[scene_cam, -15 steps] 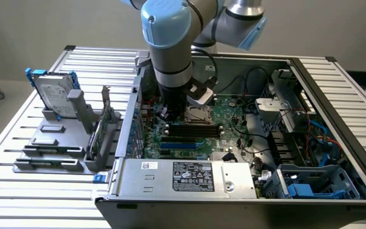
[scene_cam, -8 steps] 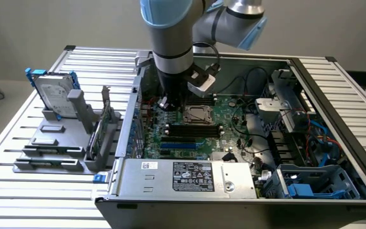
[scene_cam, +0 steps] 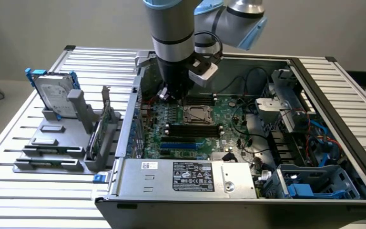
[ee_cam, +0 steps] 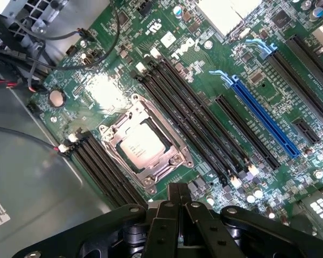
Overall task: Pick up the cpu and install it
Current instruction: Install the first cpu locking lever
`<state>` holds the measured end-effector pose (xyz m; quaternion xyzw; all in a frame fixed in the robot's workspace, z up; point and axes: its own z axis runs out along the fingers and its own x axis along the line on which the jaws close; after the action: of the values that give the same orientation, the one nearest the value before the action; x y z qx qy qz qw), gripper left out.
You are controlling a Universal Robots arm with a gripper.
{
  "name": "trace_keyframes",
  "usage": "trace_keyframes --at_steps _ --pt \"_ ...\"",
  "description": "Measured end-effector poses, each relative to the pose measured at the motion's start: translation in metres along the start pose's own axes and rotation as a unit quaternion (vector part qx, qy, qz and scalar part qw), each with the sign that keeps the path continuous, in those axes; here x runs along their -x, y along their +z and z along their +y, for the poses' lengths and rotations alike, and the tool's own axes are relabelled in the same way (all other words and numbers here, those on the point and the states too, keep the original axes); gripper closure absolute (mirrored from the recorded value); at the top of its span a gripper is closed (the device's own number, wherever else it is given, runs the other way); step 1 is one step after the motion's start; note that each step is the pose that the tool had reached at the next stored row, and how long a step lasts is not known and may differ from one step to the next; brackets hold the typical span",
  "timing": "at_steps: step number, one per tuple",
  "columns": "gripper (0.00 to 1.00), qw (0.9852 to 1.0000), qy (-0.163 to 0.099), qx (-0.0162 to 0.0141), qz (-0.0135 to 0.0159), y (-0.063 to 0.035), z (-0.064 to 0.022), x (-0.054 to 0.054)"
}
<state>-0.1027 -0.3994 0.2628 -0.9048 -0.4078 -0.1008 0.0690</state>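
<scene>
The cpu (ee_cam: 141, 145), a small square chip with a shiny silver top, lies flat in the metal-framed socket (ee_cam: 181, 156) on the green motherboard (ee_cam: 167, 64). In the exterior view the cpu (scene_cam: 199, 114) sits in the middle of the board inside the open computer case. My gripper (ee_cam: 178, 189) is shut, its two black fingers pressed together with nothing between them. It hovers above the board, close beside the socket and apart from the chip. The exterior view has the gripper (scene_cam: 169, 97) low over the board, just toward that view's left of the socket.
Black memory slots (ee_cam: 191, 115) flank the socket, and a blue slot (ee_cam: 264, 121) runs further off. The case wall (scene_cam: 135, 95) stands close to the arm. A hard drive with blue brackets (scene_cam: 53, 90) stands on a grey holder (scene_cam: 49, 152) outside the case. The power supply (scene_cam: 189, 176) lies at the front.
</scene>
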Motion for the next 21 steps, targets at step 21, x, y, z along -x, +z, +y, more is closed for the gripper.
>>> trace_keyframes --at_steps 21 --pt "0.89 0.9999 0.004 0.0128 0.0082 0.0104 0.0155 0.009"
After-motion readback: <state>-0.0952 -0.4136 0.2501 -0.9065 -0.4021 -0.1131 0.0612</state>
